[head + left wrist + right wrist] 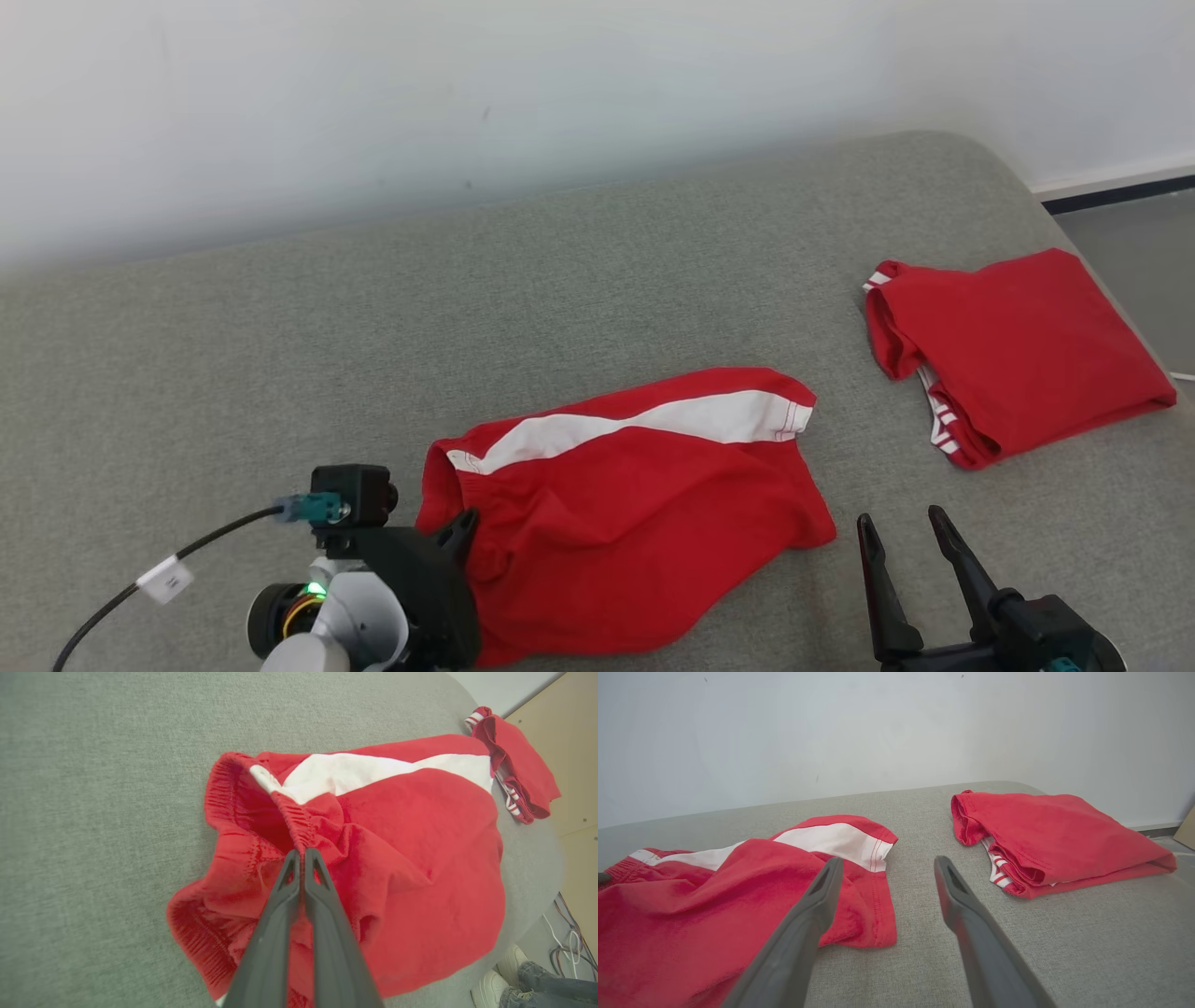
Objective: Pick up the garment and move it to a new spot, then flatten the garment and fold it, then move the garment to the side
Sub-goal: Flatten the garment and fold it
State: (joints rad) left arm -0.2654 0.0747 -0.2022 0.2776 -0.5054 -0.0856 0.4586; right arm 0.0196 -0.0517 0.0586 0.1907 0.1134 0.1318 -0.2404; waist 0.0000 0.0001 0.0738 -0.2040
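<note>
Left gripper (302, 851) jaws are pressing together, pinching the elastic waistband of the red shorts (644, 504). Shorts are lying rumpled mid grey cushion (560, 280), white stripe showing. Right gripper (901, 523) is hovering just beside their hem, jaws spread, gripping nothing. Folded red garment (1027, 345) is sitting further right.

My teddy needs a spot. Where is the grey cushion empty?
Biggest bare patch: grey cushion between the wall and the red shorts. A narrower strip lies between the shorts and the folded red garment. Crowded at the front.
</note>
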